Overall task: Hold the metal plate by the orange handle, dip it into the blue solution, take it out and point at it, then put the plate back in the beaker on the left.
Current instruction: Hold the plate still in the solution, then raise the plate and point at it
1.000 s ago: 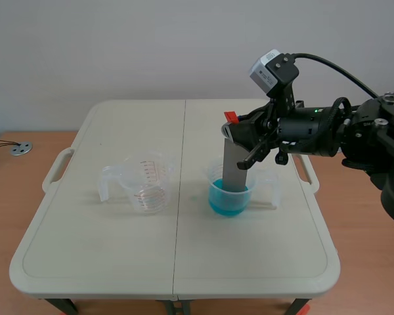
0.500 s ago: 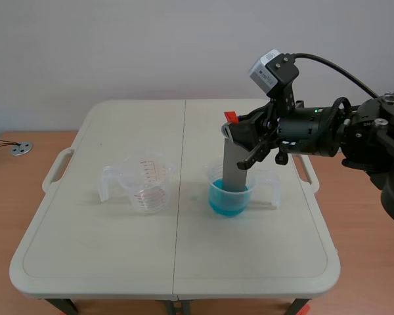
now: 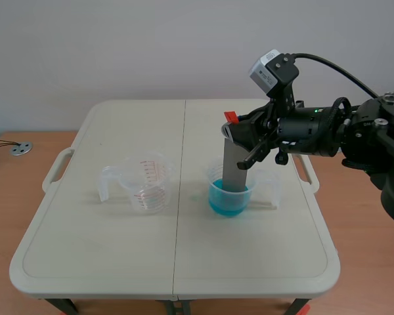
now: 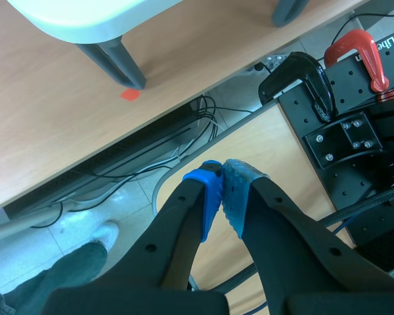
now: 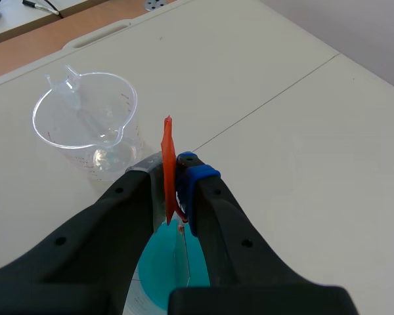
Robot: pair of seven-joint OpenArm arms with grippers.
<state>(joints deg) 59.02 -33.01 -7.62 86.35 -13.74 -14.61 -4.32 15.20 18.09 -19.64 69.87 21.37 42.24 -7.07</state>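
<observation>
A grey metal plate stands upright with its lower end in the beaker of blue solution right of the table's middle. My right gripper is shut on the plate's orange handle, seen edge-on between the fingers as the orange handle above the blue solution. An empty clear beaker stands to the left; in the right wrist view this empty beaker lies ahead of the gripper. My left gripper is shut on nothing, off the table over the floor.
The white folding table has a centre seam. A table leg, cables and a black mounting plate with a red clamp show under the left gripper. A round metal object lies on the wooden desk at the far left.
</observation>
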